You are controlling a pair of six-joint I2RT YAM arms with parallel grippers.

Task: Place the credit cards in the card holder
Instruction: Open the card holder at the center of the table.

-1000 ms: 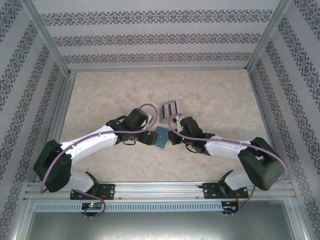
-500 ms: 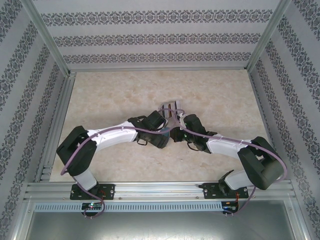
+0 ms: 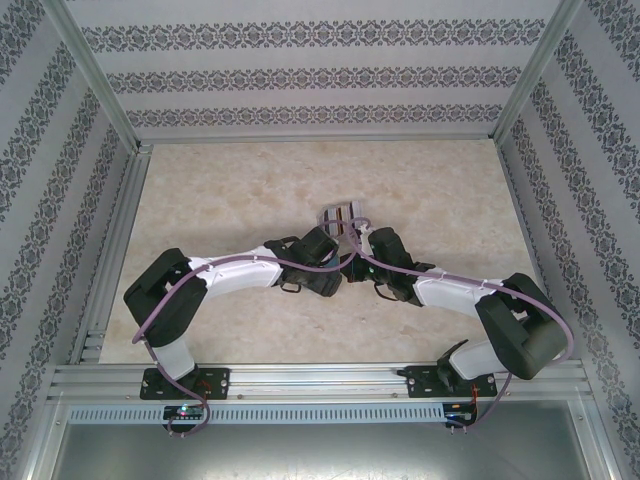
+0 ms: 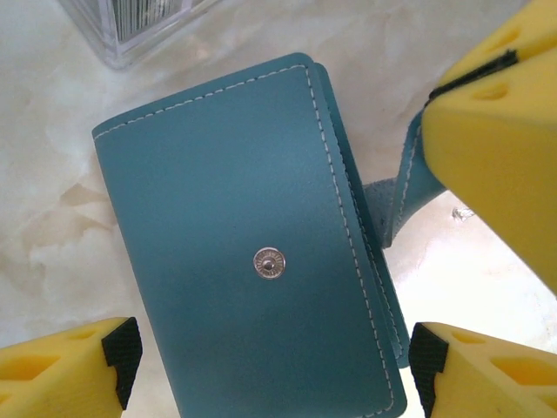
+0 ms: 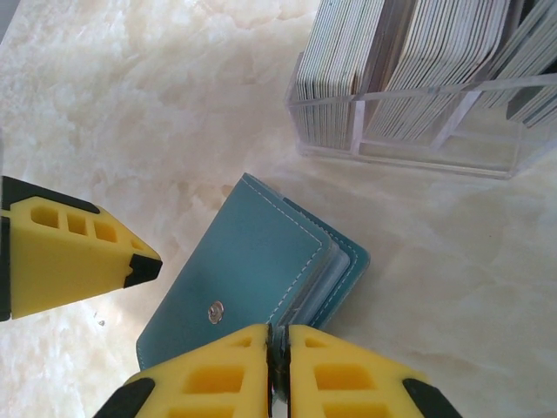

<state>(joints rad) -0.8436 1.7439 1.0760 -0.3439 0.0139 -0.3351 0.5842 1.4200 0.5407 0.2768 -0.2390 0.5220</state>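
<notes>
Left fingers (image 4: pixel 61 366): spread wide, one each side of card holder (image 4: pixel 209 192), not touching it. Right fingers (image 5: pixel 348 379): pressed together at holder's edge, apparently pinching teal closing tab (image 4: pixel 406 183). Card holder flat on tabletop (image 5: pixel 130 87), folded, snap stud (image 4: pixel 269 262) up, just beside clear rack (image 5: pixel 409 148) with credit cards (image 5: pixel 435 43) standing on edge. Judgement: holder light, soft, floppy, likely to slide on smooth tabletop; best gripped across long stitched edges. Cards thin, stiff, slick.
</notes>
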